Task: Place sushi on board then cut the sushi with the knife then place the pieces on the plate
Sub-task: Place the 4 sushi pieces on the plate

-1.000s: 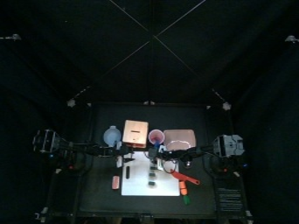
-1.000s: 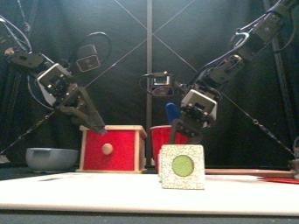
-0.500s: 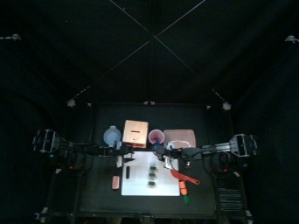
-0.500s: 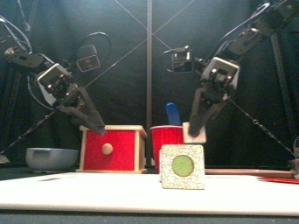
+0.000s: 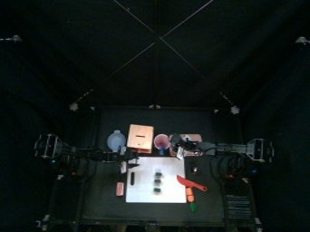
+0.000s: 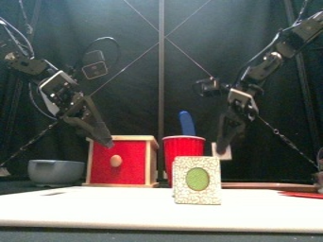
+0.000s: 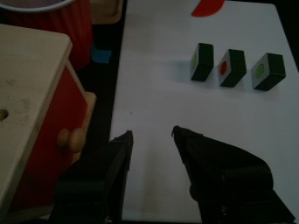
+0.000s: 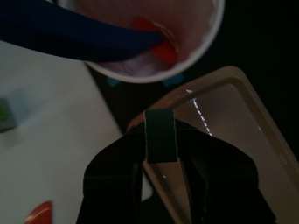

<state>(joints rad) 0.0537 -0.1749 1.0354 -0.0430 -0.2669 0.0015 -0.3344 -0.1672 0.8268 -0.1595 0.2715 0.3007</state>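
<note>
My right gripper (image 6: 226, 145) is clamped on 1 dark green sushi piece (image 8: 160, 133), held up over the edge of the pink tray (image 5: 184, 142), near the red cup (image 5: 161, 140). My left gripper (image 7: 152, 136) hangs open and empty above the white board (image 7: 152, 52), where 3 pieces (image 7: 233, 67) stand in a row.

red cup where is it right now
In the top view the red cup stands mid-table just behind the white board, between the wooden box and the pink tray; a blue knife sticks out of it.
</note>
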